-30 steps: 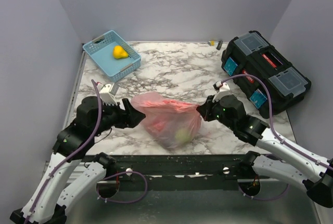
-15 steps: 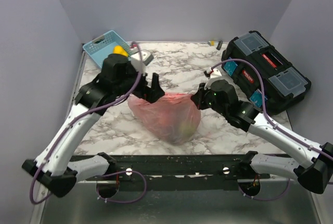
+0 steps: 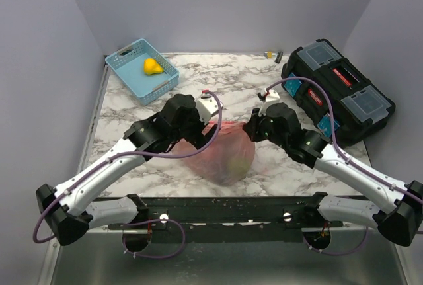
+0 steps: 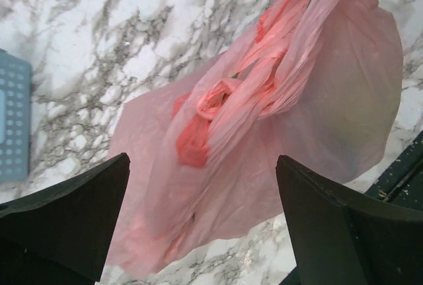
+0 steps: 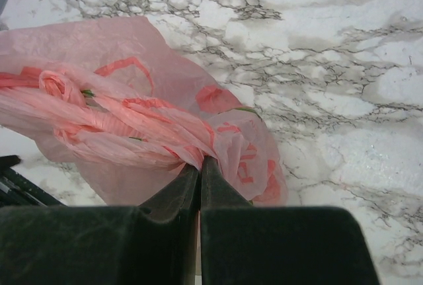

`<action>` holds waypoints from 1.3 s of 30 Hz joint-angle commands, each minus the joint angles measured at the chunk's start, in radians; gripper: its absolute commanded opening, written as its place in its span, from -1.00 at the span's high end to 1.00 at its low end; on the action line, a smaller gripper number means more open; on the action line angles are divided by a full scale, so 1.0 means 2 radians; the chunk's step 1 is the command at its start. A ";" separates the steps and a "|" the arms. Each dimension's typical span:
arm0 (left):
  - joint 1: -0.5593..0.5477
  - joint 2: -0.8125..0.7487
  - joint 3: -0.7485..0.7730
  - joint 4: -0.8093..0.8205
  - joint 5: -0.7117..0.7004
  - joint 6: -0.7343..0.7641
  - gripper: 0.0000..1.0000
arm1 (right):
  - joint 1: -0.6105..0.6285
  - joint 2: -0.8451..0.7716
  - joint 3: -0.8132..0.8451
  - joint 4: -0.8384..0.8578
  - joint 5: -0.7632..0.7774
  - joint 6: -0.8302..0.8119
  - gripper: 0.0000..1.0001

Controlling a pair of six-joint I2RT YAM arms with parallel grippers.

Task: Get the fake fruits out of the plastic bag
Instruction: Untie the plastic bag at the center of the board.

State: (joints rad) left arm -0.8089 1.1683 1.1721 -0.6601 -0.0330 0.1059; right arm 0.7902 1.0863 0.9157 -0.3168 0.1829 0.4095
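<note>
The pink plastic bag point(image 3: 225, 156) lies bunched in the middle of the table. A pale green fruit point(image 3: 236, 161) shows dimly through its near right side; the other fruits inside are hidden. My right gripper point(image 3: 252, 128) is shut on the bag's twisted handles point(image 5: 132, 123) at its right end, the jaws point(image 5: 200, 161) pinching the plastic. My left gripper point(image 3: 196, 138) hovers over the bag's left top, open wide and empty; in the left wrist view point(image 4: 201, 159) the bag point(image 4: 264, 133) fills the gap between its fingers. A yellow pear point(image 3: 153, 67) lies in the basket.
A light blue slotted basket point(image 3: 132, 77) stands at the back left, its corner showing in the left wrist view point(image 4: 10, 126). A black toolbox point(image 3: 337, 90) sits at the right rear. Small objects point(image 3: 274, 55) lie at the back edge.
My left arm swung from the bag's left side up and over, and now sits lower above the bag with jaws open. The right gripper shifted slightly up-left, still holding the handles.
</note>
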 commanded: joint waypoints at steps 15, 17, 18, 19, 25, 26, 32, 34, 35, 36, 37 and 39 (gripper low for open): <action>-0.017 0.027 0.005 0.024 -0.098 0.006 -0.27 | -0.003 -0.017 0.007 -0.012 0.002 -0.001 0.89; -0.020 0.036 0.009 0.018 -0.109 0.006 -0.01 | -0.004 -0.023 0.003 -0.011 0.006 -0.001 0.89; -0.022 0.038 0.011 0.017 -0.118 0.007 0.15 | -0.003 -0.025 0.001 -0.010 0.012 0.000 0.88; -0.023 0.039 0.012 0.017 -0.127 0.007 0.30 | -0.004 -0.029 -0.002 -0.010 0.018 0.000 0.88; -0.027 0.028 0.008 0.033 -0.202 -0.001 0.98 | -0.003 -0.058 -0.032 -0.013 0.090 0.024 0.86; -0.026 0.027 0.009 0.035 -0.219 -0.006 1.00 | -0.003 -0.064 -0.037 -0.014 0.099 0.029 0.83; -0.026 0.012 0.021 0.025 -0.226 -0.046 1.00 | -0.003 -0.058 -0.051 -0.009 0.078 0.041 0.63; -0.026 0.018 0.043 0.000 -0.199 -0.067 1.00 | -0.004 -0.040 -0.037 -0.015 0.060 0.037 0.59; -0.026 0.021 0.055 -0.010 -0.183 -0.072 1.00 | -0.003 -0.029 -0.031 -0.015 0.053 0.036 0.58; -0.026 0.024 0.065 -0.025 -0.171 -0.080 1.00 | -0.003 -0.018 -0.024 -0.015 0.049 0.035 0.56; -0.026 0.024 0.070 -0.030 -0.161 -0.089 1.00 | -0.003 -0.009 -0.018 -0.012 0.038 0.033 0.54; -0.026 0.019 0.066 -0.033 -0.143 -0.102 1.00 | -0.004 0.009 -0.009 0.006 0.017 0.026 0.49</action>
State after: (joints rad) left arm -0.8650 1.2263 1.2575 -0.6628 -0.4030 -0.0029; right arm 0.7898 1.0504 0.8452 -0.3378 0.2943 0.4782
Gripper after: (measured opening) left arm 0.006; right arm 0.240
